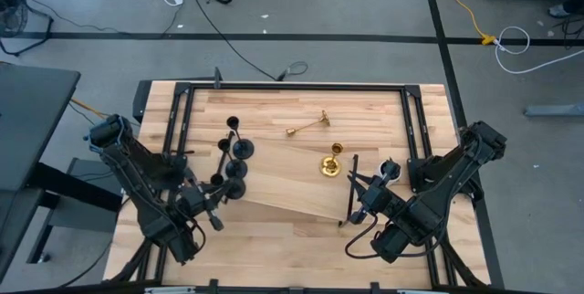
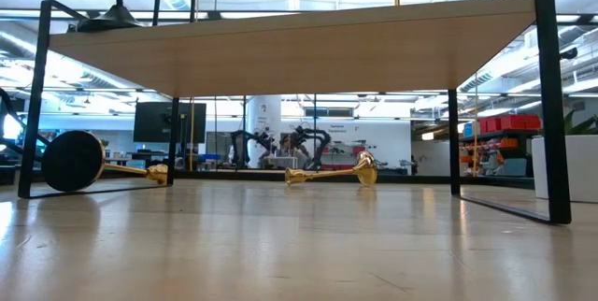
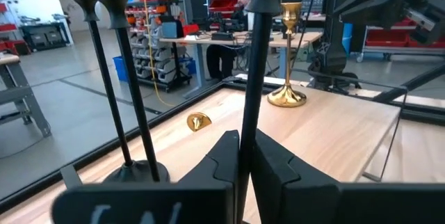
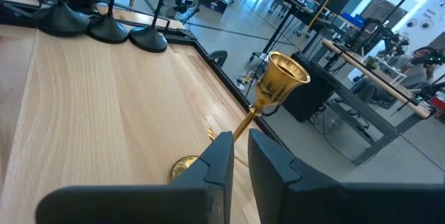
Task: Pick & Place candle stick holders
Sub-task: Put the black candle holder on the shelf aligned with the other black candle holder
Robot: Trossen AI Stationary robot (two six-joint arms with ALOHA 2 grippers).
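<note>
Several black candle stick holders point(image 1: 237, 148) stand on the left part of a raised wooden board point(image 1: 292, 184). My left gripper point(image 1: 215, 195) is at the board's near left corner, pointing level and shut on the stem of one upright black holder point(image 3: 249, 57). A gold holder point(image 1: 332, 162) stands upright on its disc base at the board's right. My right gripper point(image 4: 240, 156) is close beside it, its fingers a narrow gap apart with nothing between them. Another gold holder point(image 1: 308, 126) lies on its side on the table farther back. My left gripper pinches the black holder's thin stem point(image 3: 246, 123) between its two fingers, coming in level with the fingers across the stem. The holder stands upright and its cup rises well above the fingers. The fingers hide its base, so I cannot tell whether it rests on the board.
The board stands on a thin black frame point(image 2: 551, 105) above the table. Under it lies a holder with its dark disc base point(image 2: 73, 161) facing the low camera. Two black stems point(image 3: 118, 71) stand close to my left gripper.
</note>
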